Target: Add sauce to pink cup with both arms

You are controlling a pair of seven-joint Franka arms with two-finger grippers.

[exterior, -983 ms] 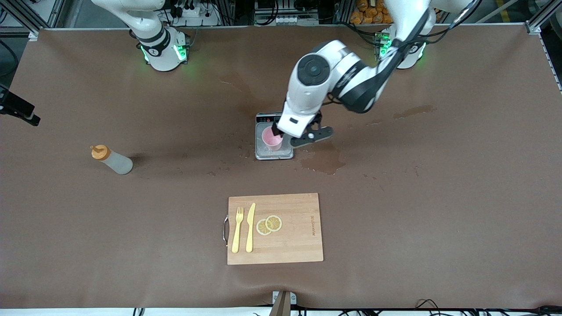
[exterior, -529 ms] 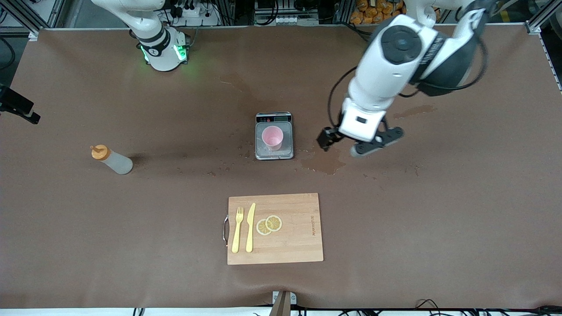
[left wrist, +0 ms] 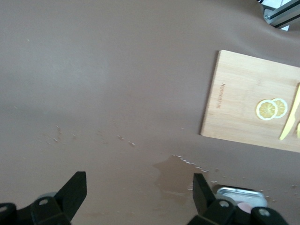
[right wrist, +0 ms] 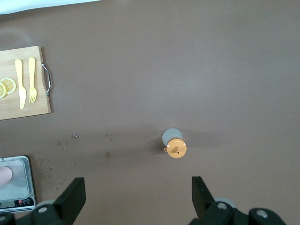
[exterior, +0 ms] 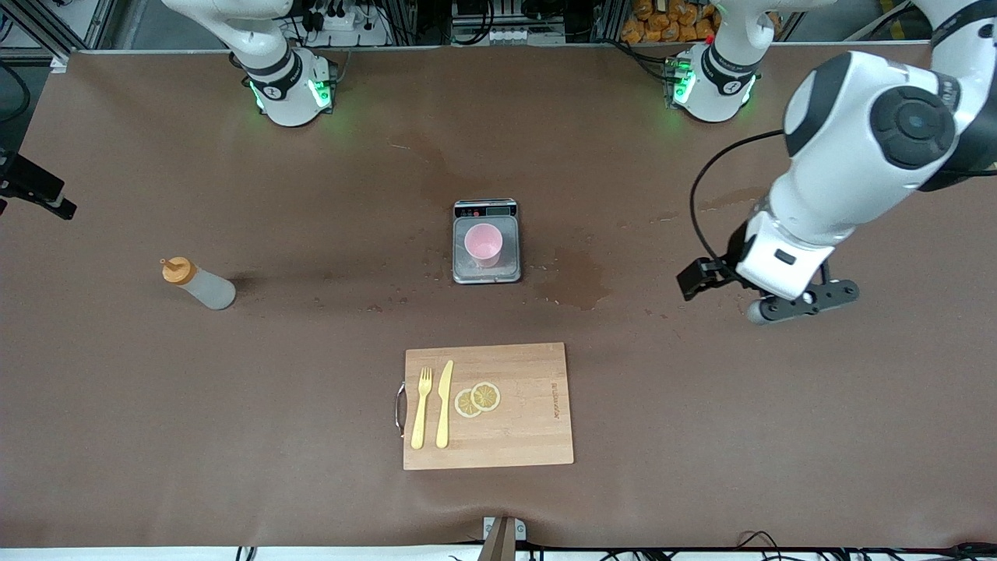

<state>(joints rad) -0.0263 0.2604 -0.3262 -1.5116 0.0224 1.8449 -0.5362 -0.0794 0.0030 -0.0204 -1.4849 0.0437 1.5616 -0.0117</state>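
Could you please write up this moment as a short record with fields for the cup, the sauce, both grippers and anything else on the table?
pink cup: upright on the grey scale, mid-table
sauce bottle: standing alone toward the right arm's end, orange cap on
left gripper: open, empty, over bare table toward the left arm's end
right gripper: open, empty, above the sauce bottle's area
cutting board: nearer the front camera than the scale; holds fork, knife, lemon slices

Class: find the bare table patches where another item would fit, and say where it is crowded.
Bare table lies between the sauce bottle and the scale, and between the chopping board and the open left gripper. It is crowded where the pink cup fills the scale, beside a wet stain.
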